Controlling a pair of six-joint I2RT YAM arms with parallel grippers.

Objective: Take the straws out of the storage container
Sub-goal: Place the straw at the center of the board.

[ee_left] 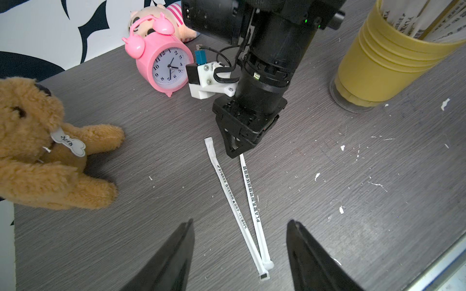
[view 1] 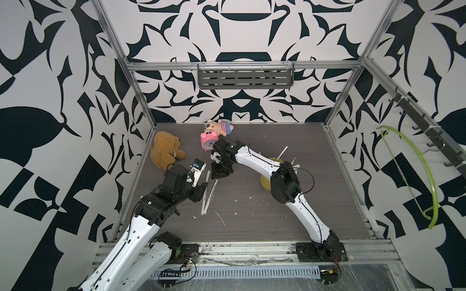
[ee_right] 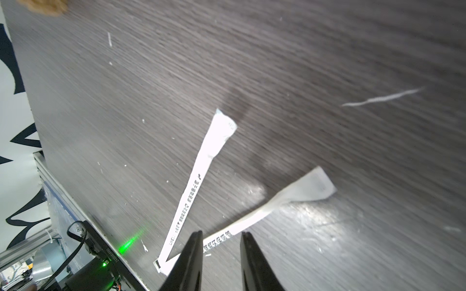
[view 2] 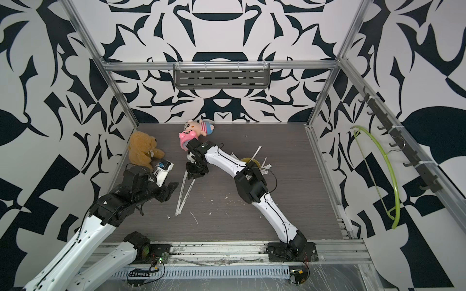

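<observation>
Now on the desk (view 1: 264, 226): two wrapped straws (view 1: 208, 195) lie flat just left of the frame's centre in both top views, outside the storage container. The left wrist view shows them crossing at one end and spreading apart toward the other.
Storage container: the yellow cup (view 1: 265, 182) stands upright right of centre in a top view. The right arm's elbow covers most of it, and it is well apart from the two loose straws.
Other straws: more white wrappers (ee_left: 416, 22) stand in the cup's mouth, and a few ends (view 1: 283, 152) poke out past its rim.
Right hand (ee_left: 233, 153): its tips are down at the desk, over the spread end of one loose straw. Its fingers (ee_right: 191, 257) stand a narrow gap apart; the printed wrapper runs across that gap and no pinch on it shows.
Left hand (ee_left: 239, 223): its fingers are spread wide, and it sits just left of the loose straws in a top view, near their crossed end.
Alarm clock (view 1: 208, 144): pink, at the upper centre of the desk, just behind the right wrist.
Teddy bear (view 1: 166, 150): brown, sitting at the desk's upper left.
Plush pig (view 1: 219, 126): lying at the back edge, right behind the clock.
White scraps (view 1: 219, 218): scattered over the lower centre of the desk.
</observation>
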